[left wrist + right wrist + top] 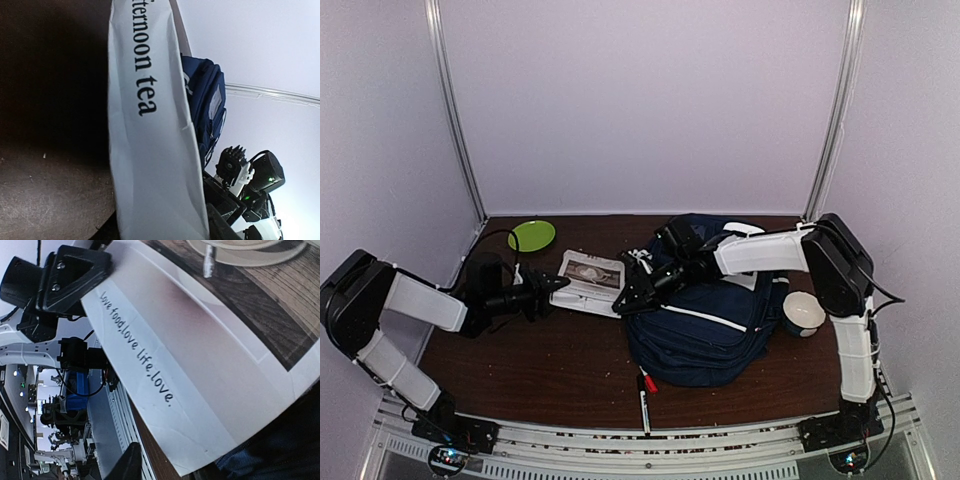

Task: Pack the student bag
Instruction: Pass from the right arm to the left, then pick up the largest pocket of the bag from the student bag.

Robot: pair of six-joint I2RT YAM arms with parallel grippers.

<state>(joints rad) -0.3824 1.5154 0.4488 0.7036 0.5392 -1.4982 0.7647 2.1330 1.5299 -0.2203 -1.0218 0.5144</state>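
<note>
While booklet (592,283) spans both tools: long axis runs left gripper (558,286) to right gripper (626,299)
Left jaws: at booklet's nearest edge, cannot tell if clamped
Right jaws: at opposite edge, gap unclear
student bag (710,325): right behind right gripper, under that arm
</note>
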